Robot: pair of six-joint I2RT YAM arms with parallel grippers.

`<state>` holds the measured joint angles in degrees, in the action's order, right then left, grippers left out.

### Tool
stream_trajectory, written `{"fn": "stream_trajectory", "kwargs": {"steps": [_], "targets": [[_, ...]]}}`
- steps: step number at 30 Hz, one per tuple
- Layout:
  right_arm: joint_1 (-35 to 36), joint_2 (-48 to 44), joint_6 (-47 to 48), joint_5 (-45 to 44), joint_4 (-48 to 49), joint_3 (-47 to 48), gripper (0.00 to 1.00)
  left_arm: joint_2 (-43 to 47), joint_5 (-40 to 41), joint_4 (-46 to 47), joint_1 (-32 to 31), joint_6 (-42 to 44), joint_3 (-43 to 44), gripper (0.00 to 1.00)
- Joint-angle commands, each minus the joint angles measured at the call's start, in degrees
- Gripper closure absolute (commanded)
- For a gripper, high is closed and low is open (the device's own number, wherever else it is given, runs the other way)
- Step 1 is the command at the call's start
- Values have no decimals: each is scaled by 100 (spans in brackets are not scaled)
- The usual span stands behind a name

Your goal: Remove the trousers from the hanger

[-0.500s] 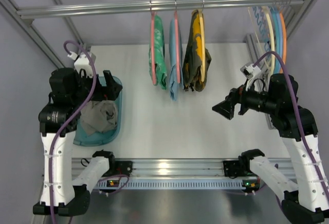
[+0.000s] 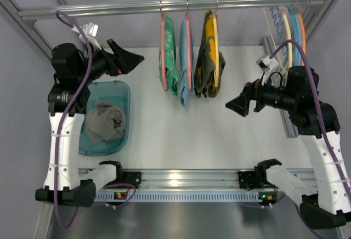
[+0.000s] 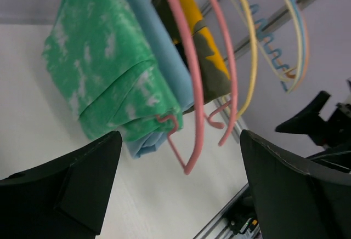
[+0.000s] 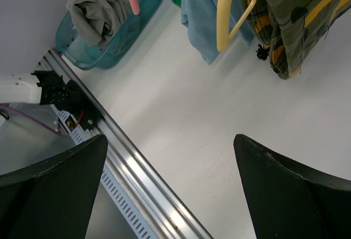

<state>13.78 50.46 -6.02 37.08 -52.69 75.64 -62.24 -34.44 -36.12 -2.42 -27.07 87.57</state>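
Note:
The green trousers (image 2: 170, 58) with pale mottled patches hang folded over the salmon-pink hanger (image 2: 163, 52), the leftmost on the rail. In the left wrist view the trousers (image 3: 104, 69) fill the upper left and the hanger (image 3: 190, 80) curves down in front of them. My left gripper (image 2: 130, 61) is open and empty, raised to the left of the trousers and apart from them; its jaws (image 3: 181, 189) stand wide below the hanger's lower corner. My right gripper (image 2: 236, 106) is open and empty, right of the hung clothes, over the table (image 4: 170, 189).
A light blue garment (image 2: 185, 91) on a second pink hanger and a yellow-and-black garment (image 2: 208, 58) hang beside the trousers. Several bare hangers (image 2: 289, 25) hang at the rail's right end. A teal basket (image 2: 123, 94) with a grey garment (image 2: 104, 121) sits at the left.
My left arm has risen from over the basket and swung up and right, its gripper now pointing at the trousers. My right gripper has shifted slightly.

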Motion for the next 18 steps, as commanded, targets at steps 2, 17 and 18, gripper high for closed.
{"fn": "stream_trajectory", "kwargs": {"steps": [2,17,18], "targets": [[81,140,84,-26,171,399,1,-166,-1311,2659,-5,-1843,-457,6],[81,395,31,1,206,619,0,-323,-926,5141,-777,-3068,-2147,12],[81,403,40,-8,197,628,1,-368,-864,5141,-839,-3059,-2182,12]]}}
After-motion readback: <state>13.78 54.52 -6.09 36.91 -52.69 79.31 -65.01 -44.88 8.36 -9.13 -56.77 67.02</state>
